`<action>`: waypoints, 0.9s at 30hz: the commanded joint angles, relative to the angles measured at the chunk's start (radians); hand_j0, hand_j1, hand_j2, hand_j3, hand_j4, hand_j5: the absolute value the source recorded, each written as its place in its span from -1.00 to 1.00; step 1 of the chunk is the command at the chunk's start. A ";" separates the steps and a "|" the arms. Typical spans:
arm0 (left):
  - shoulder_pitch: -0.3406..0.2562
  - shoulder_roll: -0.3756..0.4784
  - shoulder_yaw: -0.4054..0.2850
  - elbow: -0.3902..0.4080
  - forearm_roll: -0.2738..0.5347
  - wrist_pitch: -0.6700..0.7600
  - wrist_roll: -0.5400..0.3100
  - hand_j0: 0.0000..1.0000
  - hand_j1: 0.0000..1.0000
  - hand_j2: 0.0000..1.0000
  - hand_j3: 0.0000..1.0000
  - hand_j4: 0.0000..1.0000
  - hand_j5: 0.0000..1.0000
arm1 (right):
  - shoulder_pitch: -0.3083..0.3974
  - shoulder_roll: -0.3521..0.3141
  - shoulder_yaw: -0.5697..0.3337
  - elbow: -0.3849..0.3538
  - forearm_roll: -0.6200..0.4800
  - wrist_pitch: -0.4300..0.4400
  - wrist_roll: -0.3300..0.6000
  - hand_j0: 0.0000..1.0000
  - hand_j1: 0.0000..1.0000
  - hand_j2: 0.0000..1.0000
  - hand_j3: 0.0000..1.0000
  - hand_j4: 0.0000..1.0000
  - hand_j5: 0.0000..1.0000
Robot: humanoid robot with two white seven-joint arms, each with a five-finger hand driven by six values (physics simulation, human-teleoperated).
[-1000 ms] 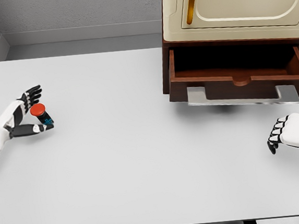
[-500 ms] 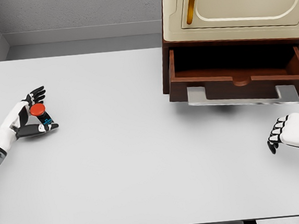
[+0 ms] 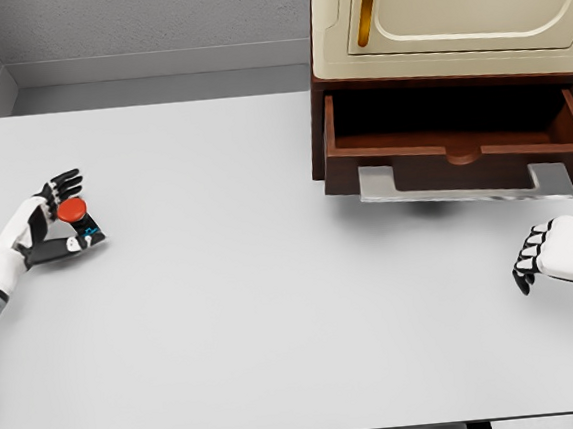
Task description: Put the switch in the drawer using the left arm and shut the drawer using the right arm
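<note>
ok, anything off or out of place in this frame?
Nothing stands out. The drawer is open and looks empty, the left hand has its fingers around the switch at the table's left side, and the right hand rests.

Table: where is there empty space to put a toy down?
The table is bare across its middle, between the left hand with the switch and the right hand. It is crowded at the open drawer.

No legible text, label, brand, number or sign found on the switch (image 3: 74,212), the drawer (image 3: 459,151), the cabinet (image 3: 449,9) or the bench (image 3: 274,296).
</note>
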 commanded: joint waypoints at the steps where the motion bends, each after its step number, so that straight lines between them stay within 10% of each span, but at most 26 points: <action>1: 0.000 0.003 0.005 0.000 0.005 -0.009 0.000 0.85 0.85 0.85 0.85 0.85 0.85 | 0.000 -0.002 -0.001 0.000 -0.006 0.000 0.000 -0.34 -0.34 -0.34 -0.34 -0.34 -0.34; 27: 0.031 0.006 0.003 -0.004 -0.004 -0.062 0.000 0.02 0.02 0.02 0.02 0.02 0.02 | -0.002 -0.007 -0.004 0.000 -0.004 0.000 0.000 -0.37 -0.37 -0.37 -0.37 -0.37 -0.37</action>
